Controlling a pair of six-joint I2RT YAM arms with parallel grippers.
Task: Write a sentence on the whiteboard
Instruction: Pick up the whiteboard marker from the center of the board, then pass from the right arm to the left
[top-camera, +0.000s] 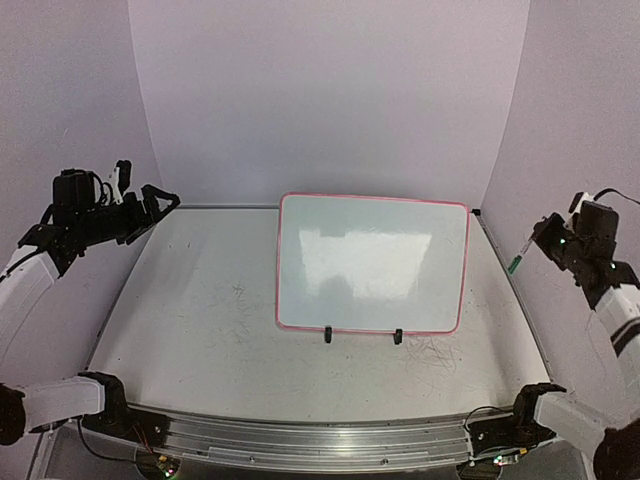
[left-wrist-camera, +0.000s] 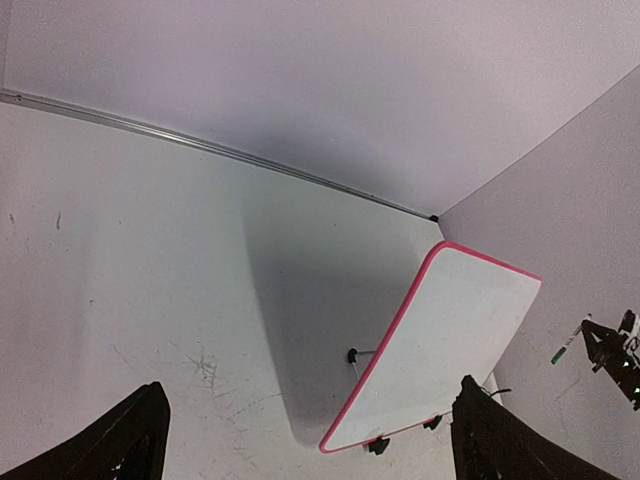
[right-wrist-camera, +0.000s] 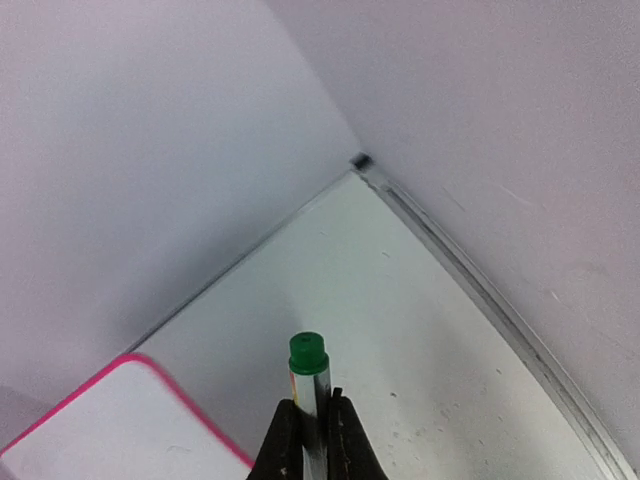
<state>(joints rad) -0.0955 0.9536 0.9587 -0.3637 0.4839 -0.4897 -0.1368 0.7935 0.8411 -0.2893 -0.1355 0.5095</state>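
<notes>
- Plain pale walls (top-camera: 320, 90) enclose the workspace on three sides; the floor of the cell is a white table (top-camera: 200, 320) marked with faint scuffs.
- A metal rail (top-camera: 320, 440) runs along the near edge of the table, between the two arm bases.
- The whiteboard (top-camera: 372, 262) stands right of centre, toward the far wall, tilted back on two black clip feet (top-camera: 328, 335). Its pink-red frame is complete and its glossy face is blank, showing only reflections.
- The left gripper (top-camera: 148, 195) is held above the far left side of the table, well apart from the whiteboard. Its fingers (left-wrist-camera: 125, 440) are spread wide with nothing between them.
- The right gripper (right-wrist-camera: 318, 420) is held above the right edge of the table, near the right side of the whiteboard but not touching it.
- The right jaws are pressed together on a marker (right-wrist-camera: 308, 375), which projects beyond the fingertips.
- A green cap (right-wrist-camera: 308, 352) is fitted on the marker's projecting end, which points down and to the left.
</notes>
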